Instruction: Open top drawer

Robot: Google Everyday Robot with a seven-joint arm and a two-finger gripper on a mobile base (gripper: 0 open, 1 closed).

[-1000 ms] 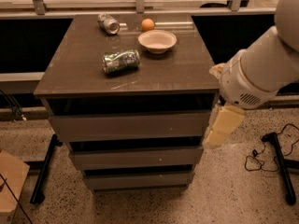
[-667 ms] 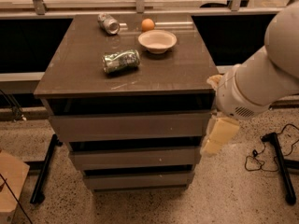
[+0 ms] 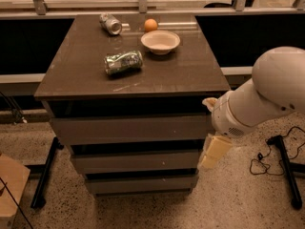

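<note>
The top drawer [image 3: 131, 129] is the widest grey-brown front under the dark tabletop [image 3: 190, 75], with a dark gap above it. It sits flush with the cabinet. Two narrower drawer fronts [image 3: 136, 162] lie below it. My gripper [image 3: 213, 151] is cream-coloured and hangs from the big white arm [image 3: 267, 97] at the cabinet's right side. It is at the top drawer's right end, level with that drawer.
On the tabletop lie a crushed green can [image 3: 123, 62], a silver can [image 3: 110, 24], an orange [image 3: 150, 25] and a white bowl [image 3: 160, 41]. A black stand leg and cable [image 3: 281, 159] are on the floor at right. A cardboard box [image 3: 9, 187] is at left.
The arm has swung down and slightly left, bringing the gripper from beside the tabletop's front right corner to the top drawer's right end. The drawers have not moved.
</note>
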